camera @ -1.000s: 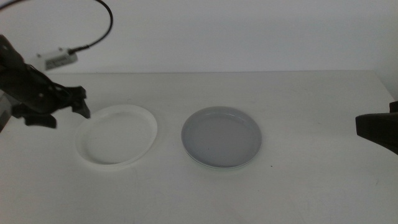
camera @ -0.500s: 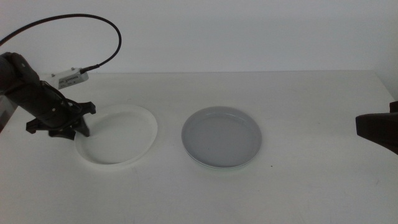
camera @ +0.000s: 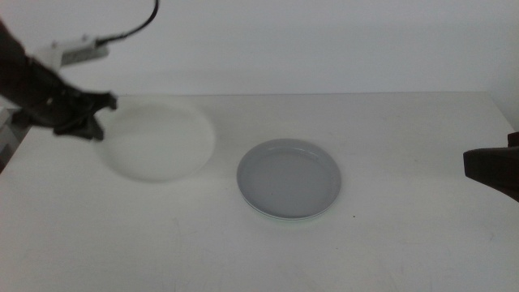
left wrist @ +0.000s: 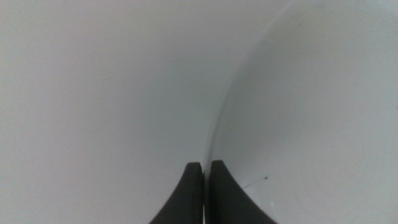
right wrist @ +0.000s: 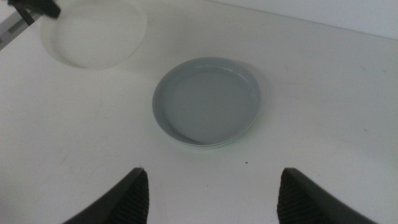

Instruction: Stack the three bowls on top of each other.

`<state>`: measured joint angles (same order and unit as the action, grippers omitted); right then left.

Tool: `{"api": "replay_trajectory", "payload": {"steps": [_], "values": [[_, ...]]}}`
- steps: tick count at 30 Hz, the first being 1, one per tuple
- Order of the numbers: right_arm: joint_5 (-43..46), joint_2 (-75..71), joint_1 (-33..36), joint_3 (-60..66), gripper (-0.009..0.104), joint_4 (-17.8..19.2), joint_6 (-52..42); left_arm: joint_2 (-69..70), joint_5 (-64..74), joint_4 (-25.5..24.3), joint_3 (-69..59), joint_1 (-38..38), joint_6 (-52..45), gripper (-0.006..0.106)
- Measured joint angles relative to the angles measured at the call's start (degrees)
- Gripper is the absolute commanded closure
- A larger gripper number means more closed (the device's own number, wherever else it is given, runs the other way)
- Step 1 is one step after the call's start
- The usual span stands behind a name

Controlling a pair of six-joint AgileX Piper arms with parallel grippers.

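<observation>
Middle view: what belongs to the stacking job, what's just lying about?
Job: shallow white round bowl, rim held by left gripper; shallow grey round bowl nested in pale green bowl.
Lying about: white table, dark speck; right gripper waits at right.

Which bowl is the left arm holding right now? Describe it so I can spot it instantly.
Look at the left half of the white table, where the left gripper comes in. Its fingers pinch the rim of the shallow round white bowl, lifted off the surface. The neighbouring shallow grey bowl lies flat near the middle, ungripped.
</observation>
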<state>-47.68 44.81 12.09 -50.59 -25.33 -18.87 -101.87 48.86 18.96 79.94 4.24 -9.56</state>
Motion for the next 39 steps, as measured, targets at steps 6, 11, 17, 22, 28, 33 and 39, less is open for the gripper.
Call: {"api": "replay_trajectory", "payload": {"steps": [6,11,17,22,28,33,39], "values": [[0.0,0.0,0.0,0.0,0.043,0.0,0.0,1.6,1.3,0.1,3.3,-9.3,5.0,0.100],[0.0,0.0,0.0,0.0,0.043,0.0,0.0,-3.0,1.3,0.1,7.3,-17.5,9.2,0.100],[0.0,0.0,0.0,0.0,0.043,0.0,0.0,-9.2,-1.2,0.1,10.3,-23.8,11.2,0.100],[0.0,0.0,0.0,0.0,0.043,0.0,0.0,-13.2,-4.6,0.4,10.8,-25.7,12.0,0.100],[0.0,0.0,0.0,0.0,0.043,0.0,0.0,-16.2,-7.7,0.9,10.8,-25.8,12.1,0.096],[0.0,0.0,0.0,0.0,0.043,0.0,0.0,-16.5,-8.2,1.1,10.8,-25.8,11.0,0.053],[0.0,0.0,0.0,0.0,0.043,0.0,0.0,-15.0,-5.0,1.1,10.8,-25.2,8.5,-0.004]]}}
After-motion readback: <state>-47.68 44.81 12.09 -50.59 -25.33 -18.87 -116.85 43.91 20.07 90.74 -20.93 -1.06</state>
